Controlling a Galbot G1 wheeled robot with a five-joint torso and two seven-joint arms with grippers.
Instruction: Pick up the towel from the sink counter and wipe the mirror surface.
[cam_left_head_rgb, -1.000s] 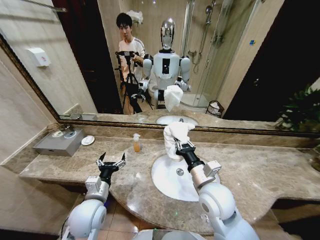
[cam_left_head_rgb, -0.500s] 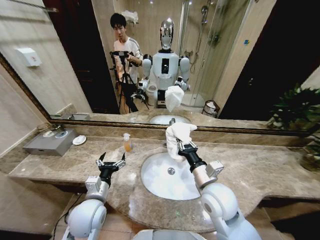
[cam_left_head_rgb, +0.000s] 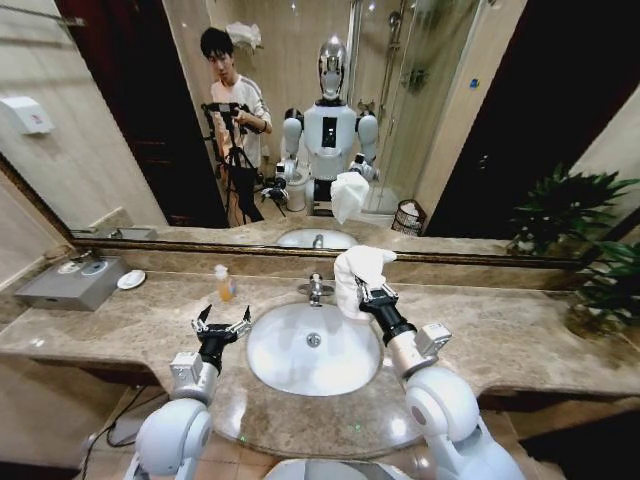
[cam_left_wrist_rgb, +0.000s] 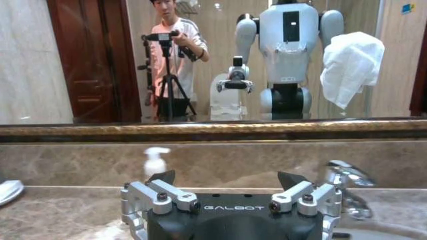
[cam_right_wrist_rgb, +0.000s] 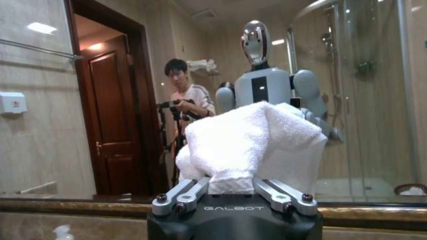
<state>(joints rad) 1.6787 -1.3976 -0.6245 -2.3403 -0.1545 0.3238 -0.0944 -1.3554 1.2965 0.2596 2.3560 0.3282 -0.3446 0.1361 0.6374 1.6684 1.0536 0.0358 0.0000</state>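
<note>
The right gripper (cam_left_head_rgb: 371, 296) is raised over the far rim of the basin (cam_left_head_rgb: 314, 349), its fingers (cam_right_wrist_rgb: 179, 196) clenched on the towel (cam_left_head_rgb: 359, 272), which bunches upright above them in front of the mirror surface (cam_left_head_rgb: 480, 120), not visibly touching the glass. Seen from the head camera, the faucet (cam_left_head_rgb: 316, 289) stands at nine o'clock from the towel. The left gripper (cam_left_head_rgb: 221, 327) hovers over the bench (cam_left_head_rgb: 520, 330) at nine o'clock from the basin, fingers (cam_left_wrist_rgb: 160, 192) released and grasping nothing.

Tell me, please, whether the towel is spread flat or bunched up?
Bunched: the towel bulges in lumpy folds above the right gripper, whose jaws pinch its lower edge.
</note>
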